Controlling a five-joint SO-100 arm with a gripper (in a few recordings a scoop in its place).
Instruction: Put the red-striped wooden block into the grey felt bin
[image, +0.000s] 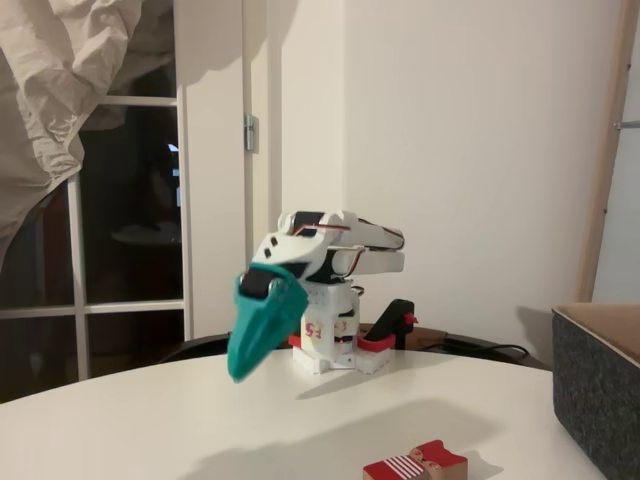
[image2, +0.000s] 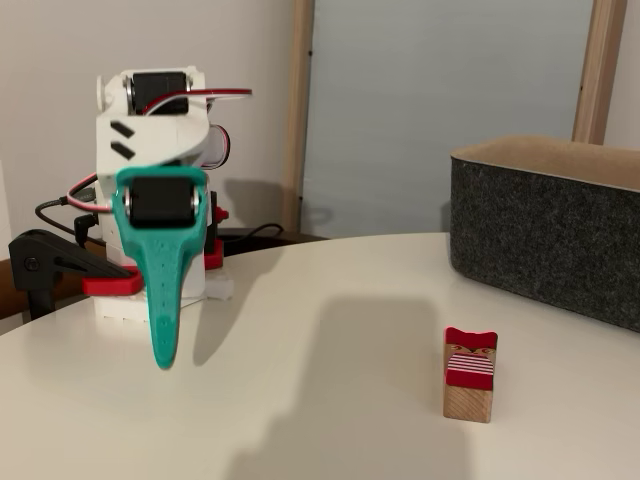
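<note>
My worry: the claw (image2: 163, 350) hangs pressed together above the table (image2: 330, 340), well apart from the red-striped wooden block (image2: 469, 373) lying beside the grey felt bin (image2: 560, 240), so I could nudge it away.

Ahead of the smooth teal plastic jaws, the red-striped wooden block (image2: 469, 375) shows painted and bare wood; the grey felt bin (image2: 545, 235) looks fuzzy, the white surface (image2: 320, 400) smooth, faintly glossy.
</note>
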